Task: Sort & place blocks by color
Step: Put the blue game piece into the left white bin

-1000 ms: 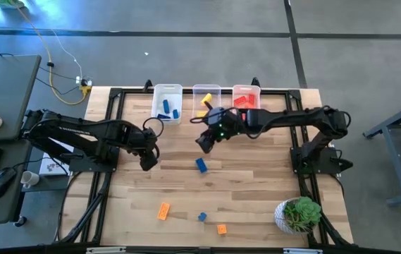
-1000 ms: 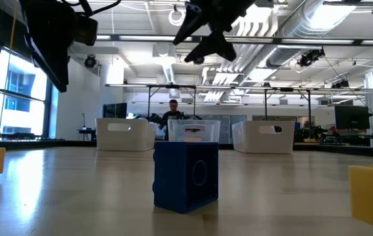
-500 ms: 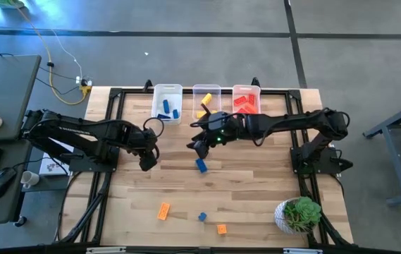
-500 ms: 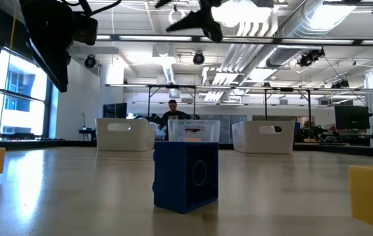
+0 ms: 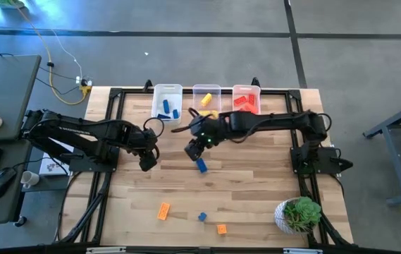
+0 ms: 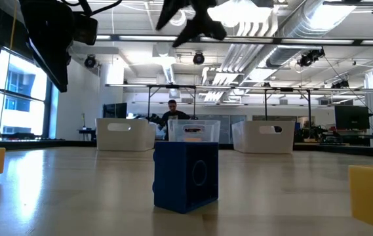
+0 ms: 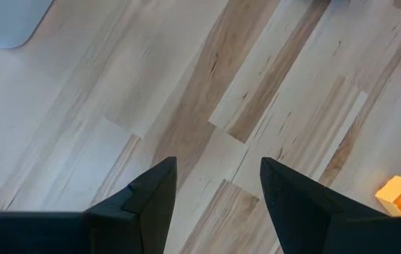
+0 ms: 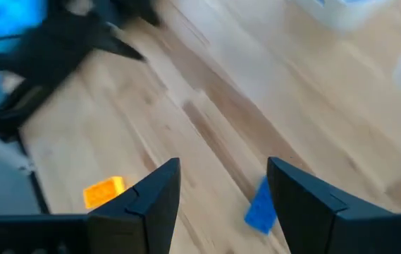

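A blue brick [image 5: 201,166] lies near the table's middle; it shows in the right wrist view [image 8: 261,205]. My right gripper [image 5: 192,149] hangs open above and just beside it, its fingers [image 6: 183,19] high in the low view. An orange brick [image 5: 163,211], a small blue brick [image 5: 202,216] and another orange brick [image 5: 222,229] lie toward the near edge. My left gripper [image 5: 146,163] waits open over bare wood left of centre [image 7: 218,183]. Sorted bricks sit in three clear bins.
Three clear bins stand at the far edge: blue bricks [image 5: 167,101], yellow ones [image 5: 206,97], red ones [image 5: 246,97]. A potted plant [image 5: 298,214] sits at the near right corner. A person stands in the room beyond the table [image 6: 174,111].
My right gripper has swung from near the yellow bin toward the table's left and near side, ending above the central blue brick. The bricks have stayed put.
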Robot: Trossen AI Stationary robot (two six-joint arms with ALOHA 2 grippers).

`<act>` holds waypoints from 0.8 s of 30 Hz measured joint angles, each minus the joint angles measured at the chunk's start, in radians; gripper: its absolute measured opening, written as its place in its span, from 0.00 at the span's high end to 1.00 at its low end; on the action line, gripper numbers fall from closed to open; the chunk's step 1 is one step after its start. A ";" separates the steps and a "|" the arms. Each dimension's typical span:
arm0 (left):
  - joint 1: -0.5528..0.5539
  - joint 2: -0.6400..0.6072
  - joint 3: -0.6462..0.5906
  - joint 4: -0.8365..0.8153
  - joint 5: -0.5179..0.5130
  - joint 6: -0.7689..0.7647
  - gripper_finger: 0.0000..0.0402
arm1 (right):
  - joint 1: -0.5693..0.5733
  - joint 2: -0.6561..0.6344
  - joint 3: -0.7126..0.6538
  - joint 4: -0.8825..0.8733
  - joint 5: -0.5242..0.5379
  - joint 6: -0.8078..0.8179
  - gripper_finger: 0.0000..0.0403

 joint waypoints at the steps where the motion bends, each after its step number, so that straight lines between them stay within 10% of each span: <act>1: 0.000 0.000 0.000 0.000 0.000 0.000 0.52 | 0.000 0.014 -0.001 -0.015 0.000 0.036 0.51; 24: 0.000 0.000 0.000 0.000 -0.028 -0.002 0.52 | 0.060 0.226 -0.002 -0.161 -0.006 0.229 0.51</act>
